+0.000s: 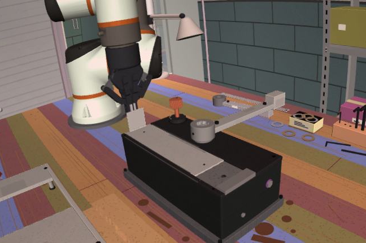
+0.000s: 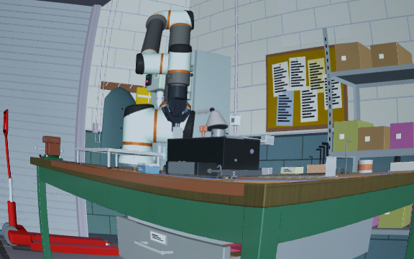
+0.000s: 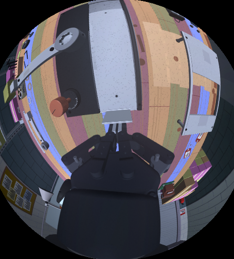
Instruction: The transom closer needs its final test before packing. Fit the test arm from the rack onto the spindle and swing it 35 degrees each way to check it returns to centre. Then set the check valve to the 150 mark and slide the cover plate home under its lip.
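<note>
The black transom closer (image 1: 202,177) sits mid-bench with the grey test arm (image 1: 241,114) fitted by its hub (image 1: 202,131) on the spindle and reaching off to the right. The orange check valve knob (image 1: 176,104) stands upright behind the hub. The grey cover plate (image 1: 172,147) lies along the closer's top, its right end short of the raised lip (image 1: 236,179). At the plate's left end an upright tab (image 1: 136,119) rises, and my gripper (image 1: 133,107) stands just above it, fully closed and holding nothing. In the wrist camera the tab (image 3: 117,116) lies just ahead of the fingertips (image 3: 117,128).
The robot's base (image 1: 89,94) stands close behind the closer's left end. A low grey rack (image 1: 23,183) is at the front left. To the right lie washers (image 1: 289,133), a small box (image 1: 305,120) and a hex-key block (image 1: 354,130). A lamp (image 1: 188,27) hangs behind.
</note>
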Tool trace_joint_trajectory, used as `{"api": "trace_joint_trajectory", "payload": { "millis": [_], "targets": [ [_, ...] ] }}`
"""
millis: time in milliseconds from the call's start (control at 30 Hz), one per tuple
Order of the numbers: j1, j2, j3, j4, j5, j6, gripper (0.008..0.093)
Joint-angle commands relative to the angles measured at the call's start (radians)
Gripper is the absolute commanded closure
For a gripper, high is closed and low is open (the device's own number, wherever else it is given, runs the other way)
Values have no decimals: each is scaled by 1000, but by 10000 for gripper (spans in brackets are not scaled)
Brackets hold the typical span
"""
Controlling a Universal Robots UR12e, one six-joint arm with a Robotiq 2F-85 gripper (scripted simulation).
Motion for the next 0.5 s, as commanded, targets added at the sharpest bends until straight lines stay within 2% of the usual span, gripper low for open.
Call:
{"api": "trace_joint_trajectory", "payload": {
  "millis": [0,467],
  "targets": [
    [0,0,-1,-1,0,0,934],
    [5,9,-6,-4,0,5,934]
  ]
}}
